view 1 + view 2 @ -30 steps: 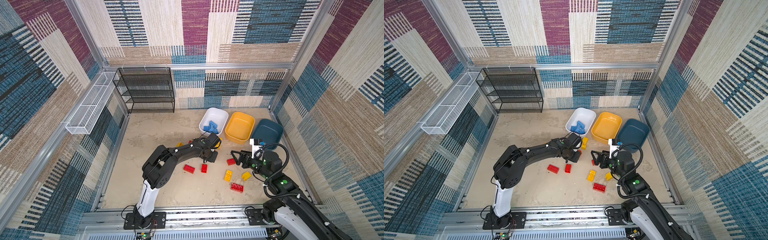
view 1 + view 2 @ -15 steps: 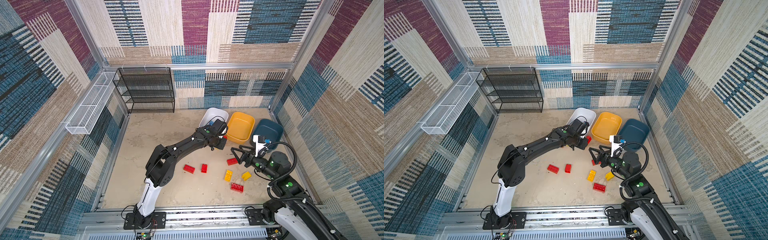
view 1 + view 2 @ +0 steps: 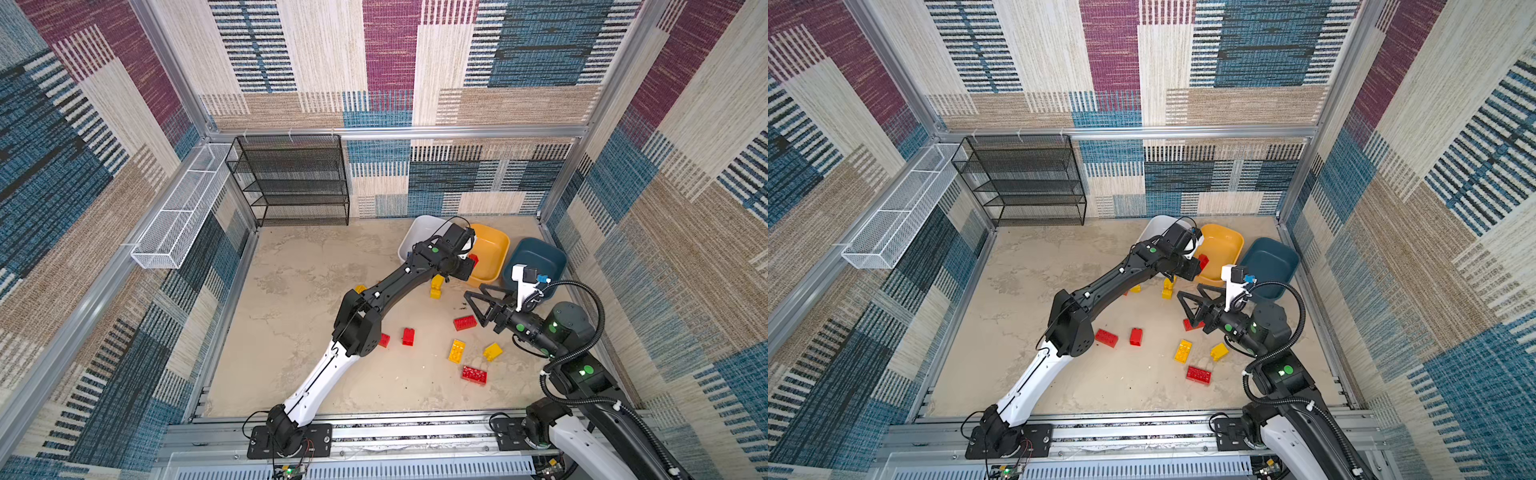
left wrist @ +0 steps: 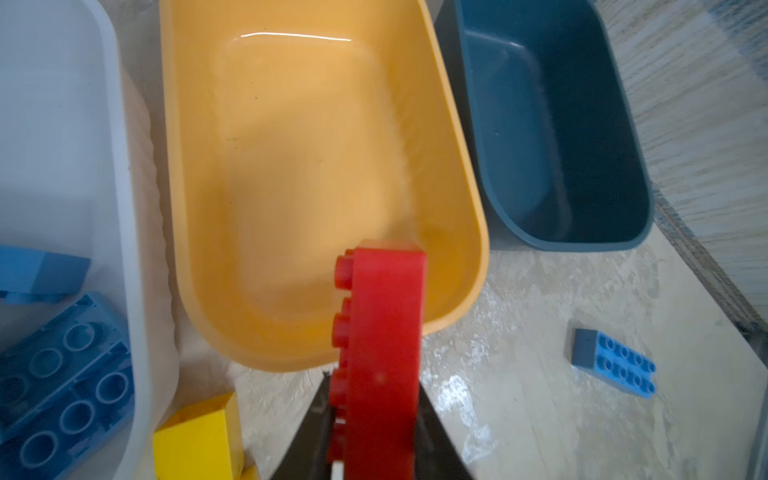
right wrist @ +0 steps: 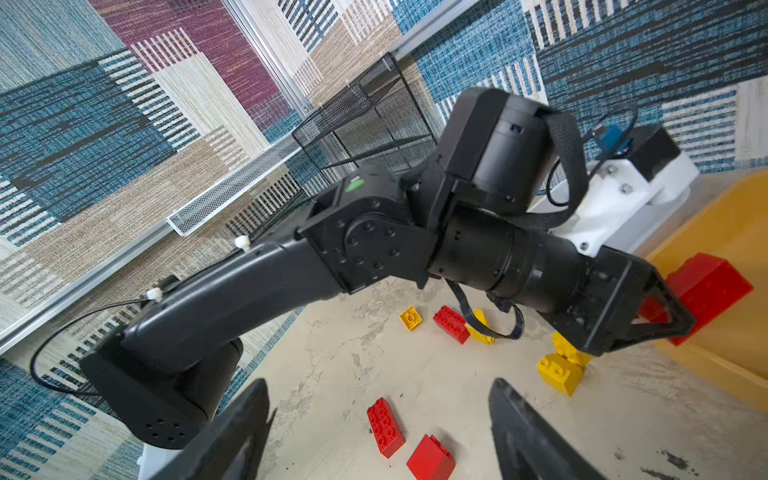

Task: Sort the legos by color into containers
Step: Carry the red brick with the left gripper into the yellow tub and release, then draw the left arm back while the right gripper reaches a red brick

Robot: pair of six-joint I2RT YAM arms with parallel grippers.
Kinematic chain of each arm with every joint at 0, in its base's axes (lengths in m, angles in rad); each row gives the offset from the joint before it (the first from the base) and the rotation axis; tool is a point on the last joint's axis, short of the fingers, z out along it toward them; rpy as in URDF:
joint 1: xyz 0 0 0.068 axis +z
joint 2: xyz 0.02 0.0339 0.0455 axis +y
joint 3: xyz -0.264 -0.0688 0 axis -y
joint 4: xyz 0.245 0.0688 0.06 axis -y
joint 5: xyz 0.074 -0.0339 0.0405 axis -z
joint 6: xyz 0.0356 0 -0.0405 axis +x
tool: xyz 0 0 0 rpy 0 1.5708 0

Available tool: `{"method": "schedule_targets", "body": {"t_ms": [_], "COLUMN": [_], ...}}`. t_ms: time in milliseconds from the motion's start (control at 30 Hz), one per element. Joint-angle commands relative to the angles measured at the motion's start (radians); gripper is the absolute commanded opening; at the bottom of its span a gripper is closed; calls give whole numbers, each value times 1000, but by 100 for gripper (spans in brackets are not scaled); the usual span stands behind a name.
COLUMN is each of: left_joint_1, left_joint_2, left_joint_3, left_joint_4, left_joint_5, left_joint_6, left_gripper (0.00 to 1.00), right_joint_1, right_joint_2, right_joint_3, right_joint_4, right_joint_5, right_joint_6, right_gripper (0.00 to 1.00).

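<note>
Red lego [image 4: 378, 332] is clamped flat between the left gripper [image 3: 466, 267] jaws, studs facing sideways. It hangs over the near end of the yellow tub [image 4: 291, 145], just inside the rim. Can't tell the clearance to the rim.

White tub [image 4: 120, 166] sits just beside the yellow tub on one side, with blue legos [image 4: 62, 374] in it. Teal tub [image 4: 561, 145] sits just beside it on the other side. Both gaps are narrow. One blue brick [image 4: 613, 368] lies flat on the floor [image 3: 299, 291] near the teal tub's near end. Stacked yellow legos [image 3: 435, 287] stand on the floor just beside the near ends of the white and yellow tubs, below the left wrist.

Right gripper [image 3: 474, 291] has its jaws spread wide with nothing in them. It's off the floor, near the yellow tub's near rim and just beside a loose red brick [image 3: 464, 322]. The two grippers are near each other but apart.

More loose pieces in front:
- small red piece [image 3: 407, 336]
- flat yellow piece [image 3: 456, 351]
- sloped yellow piece [image 3: 492, 351]
- long red piece [image 3: 473, 374]

The tubs line the right part of the back wall, with the teal tub close to the right wall. There's open floor left of the left arm, up to the black rack [image 3: 291, 187] and the wire basket [image 3: 178, 216].
</note>
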Motion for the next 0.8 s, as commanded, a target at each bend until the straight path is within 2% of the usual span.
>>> {"method": "schedule_targets", "body": {"t_ms": [0, 267, 333, 500, 667, 767], "left_joint_1": [19, 31, 31, 31, 37, 43], "left_joint_2": [24, 26, 23, -1, -85, -213], "left_joint_3": [17, 18, 21, 15, -57, -228], "left_joint_4": [48, 95, 97, 97, 79, 112], "left_joint_5": [41, 77, 82, 97, 78, 75], "left_joint_6": [-72, -108, -107, -100, -86, -86], "left_gripper": [28, 30, 36, 61, 66, 67], "right_joint_1": [0, 0, -1, 0, 0, 0], "right_joint_2": [-2, 0, 4, 8, 12, 33], "right_joint_3": [12, 20, 24, 45, 88, 114], "right_joint_4": [10, -17, -21, -61, -174, -257], "right_joint_5": [16, 38, 38, 63, 152, 229], "right_joint_6": [-7, -20, -20, -21, -43, -57], "right_gripper": [84, 84, 85, 86, 84, 84]}}
